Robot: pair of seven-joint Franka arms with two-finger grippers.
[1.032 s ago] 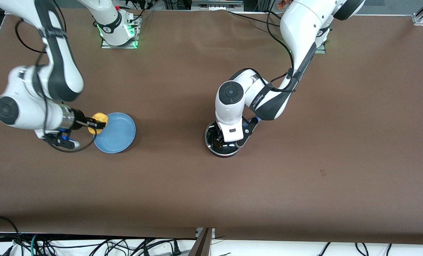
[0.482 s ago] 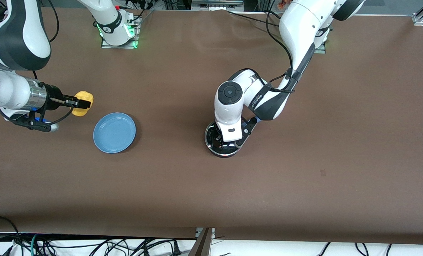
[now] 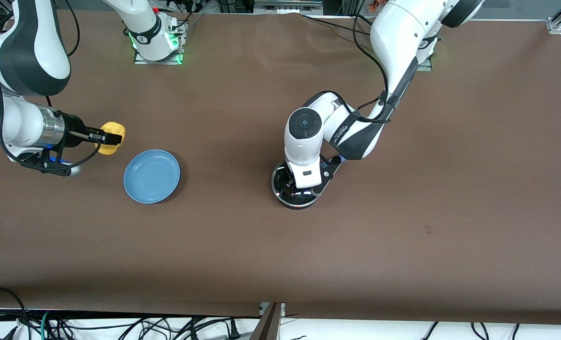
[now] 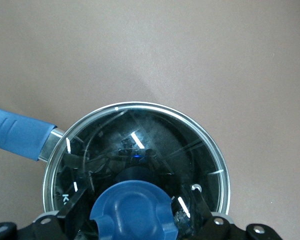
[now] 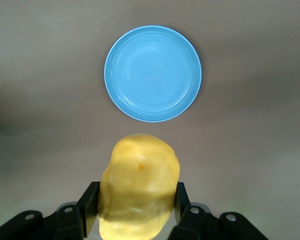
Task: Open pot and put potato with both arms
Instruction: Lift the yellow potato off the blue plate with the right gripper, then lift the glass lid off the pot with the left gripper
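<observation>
The black pot (image 3: 286, 197) stands mid-table with its glass lid (image 4: 155, 140) on; its blue handle (image 4: 17, 137) sticks out sideways. My left gripper (image 3: 300, 185) is down over the lid, open, with a finger on either side of the blue knob (image 4: 132, 212) and a small gap showing. The left gripper (image 4: 137, 200) lets the lid rest on the pot rim. My right gripper (image 3: 113, 138) is shut on the yellow potato (image 3: 110, 132) and holds it in the air over bare table beside the plate. In the right wrist view the potato (image 5: 140, 175) sits between the black fingers (image 5: 90, 200).
A flat light-blue plate (image 3: 152, 176) lies toward the right arm's end of the table, also seen in the right wrist view (image 5: 152, 73). The brown tabletop (image 3: 403, 245) stretches wide around the pot. Cables hang along the table's near edge.
My right gripper lifted the potato off the plate's edge and carried it up and toward the right arm's end, then nearly stopped. The left gripper stayed over the lid.
</observation>
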